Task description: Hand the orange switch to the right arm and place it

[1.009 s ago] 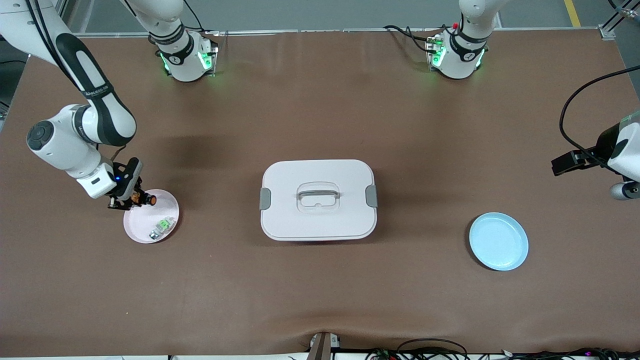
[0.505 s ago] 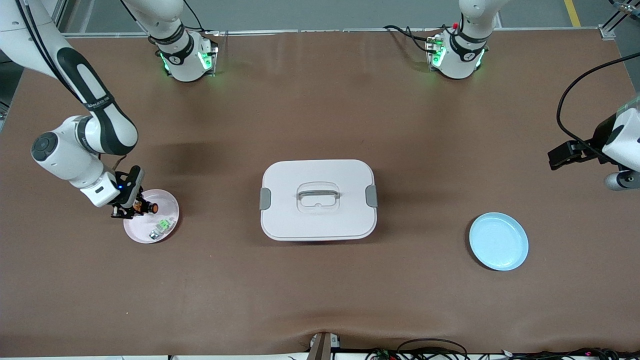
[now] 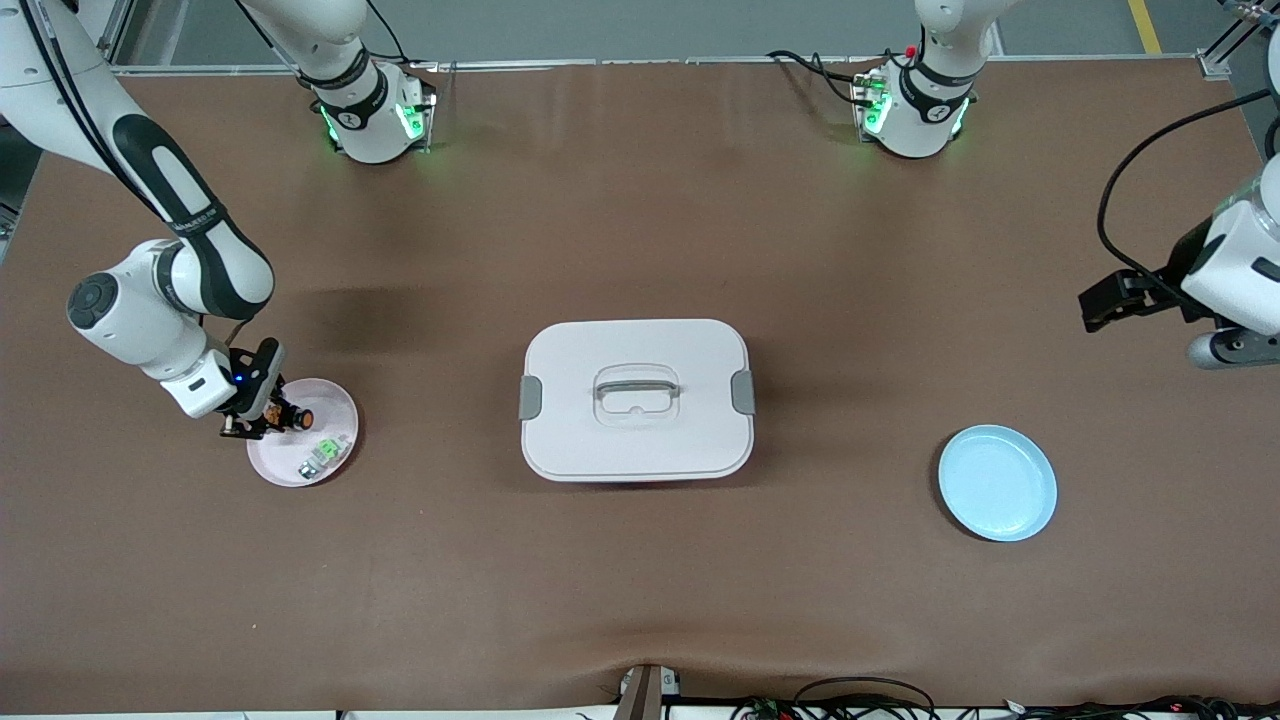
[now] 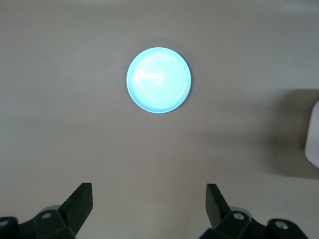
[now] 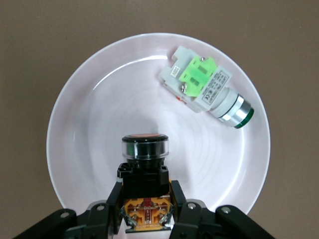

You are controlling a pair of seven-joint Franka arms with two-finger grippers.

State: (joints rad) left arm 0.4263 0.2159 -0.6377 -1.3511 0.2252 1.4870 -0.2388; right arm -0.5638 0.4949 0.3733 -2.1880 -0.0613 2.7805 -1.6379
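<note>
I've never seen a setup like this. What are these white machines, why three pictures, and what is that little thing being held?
Two white robot arms share a brown table. One picture looks down from a high camera; the others come from cameras on each arm's wrist. The right gripper, over a pink plate, is shut on the orange switch, a small push-button. A green-and-white component lies on that plate. The left gripper moves, open, above the table near a blue plate. A white lidded box sits mid-table.
</note>
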